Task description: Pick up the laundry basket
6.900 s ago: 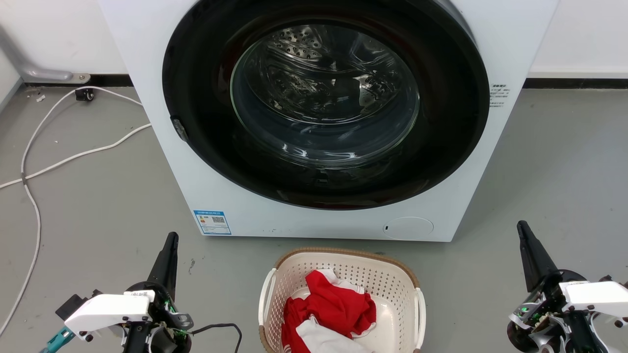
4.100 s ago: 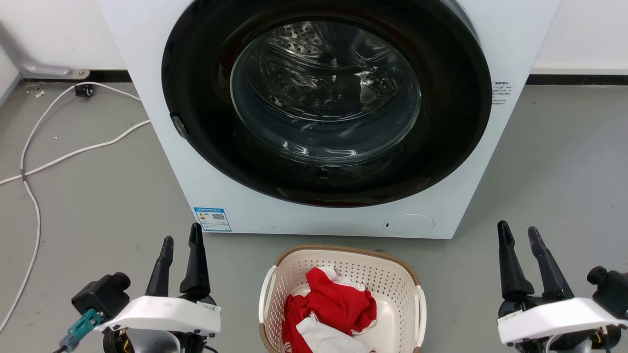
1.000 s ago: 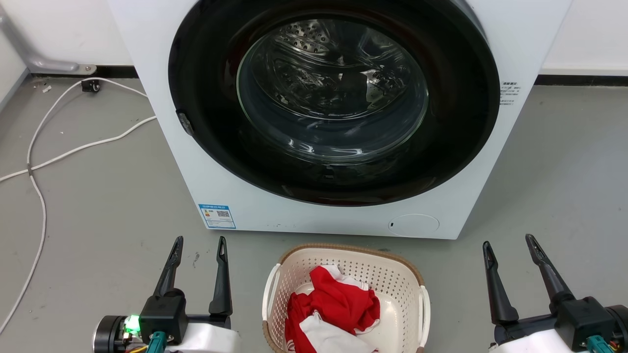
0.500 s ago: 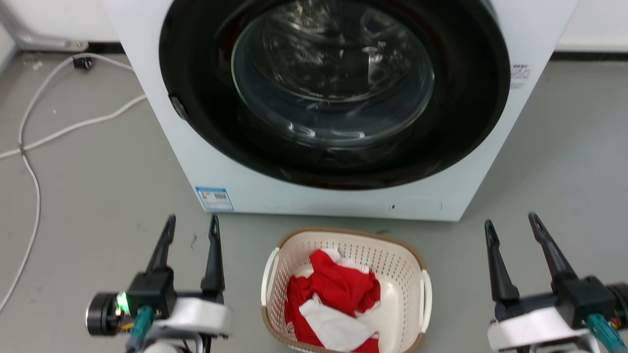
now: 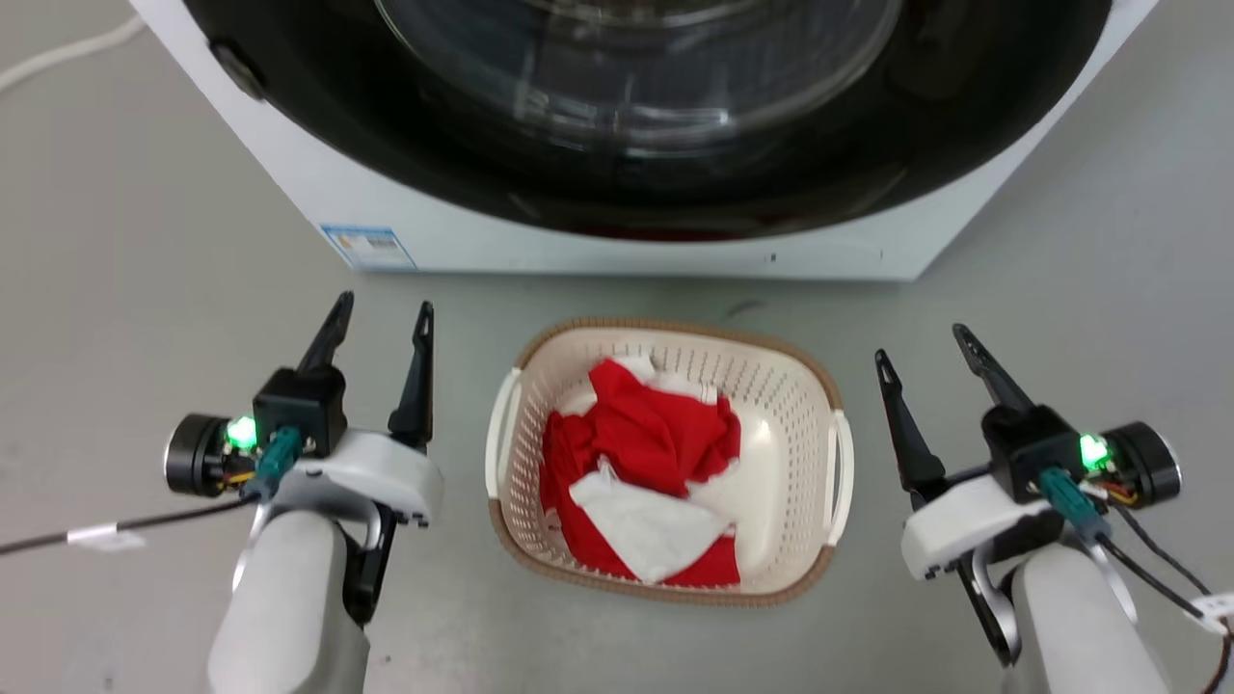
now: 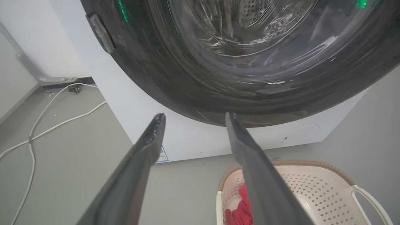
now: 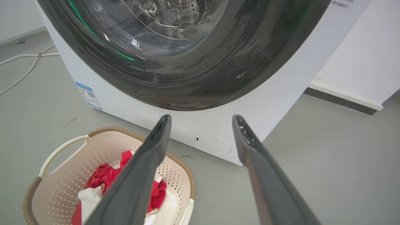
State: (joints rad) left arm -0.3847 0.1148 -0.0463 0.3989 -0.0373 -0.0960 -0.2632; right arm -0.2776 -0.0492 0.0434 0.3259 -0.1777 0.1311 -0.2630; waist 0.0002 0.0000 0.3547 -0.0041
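We see the laundry basket (image 5: 771, 386) standing on the grey floor (image 5: 145, 289), with red and white clothes (image 5: 646, 434) inside it. The washing machine (image 5: 598, 241) is just behind it. Our left tool (image 5: 384, 305) hovers left of the laundry basket and our right tool (image 5: 920, 344) right of it. Both have fingers spread apart, empty, and are not touching it.

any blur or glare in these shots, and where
Head view: washing machine door slightly blurred, laundry basket fairly sharp. Left wrist view: green glints on the door, left end effector soft up close. Right wrist view: green streak on the glass, wide-angle bulge.
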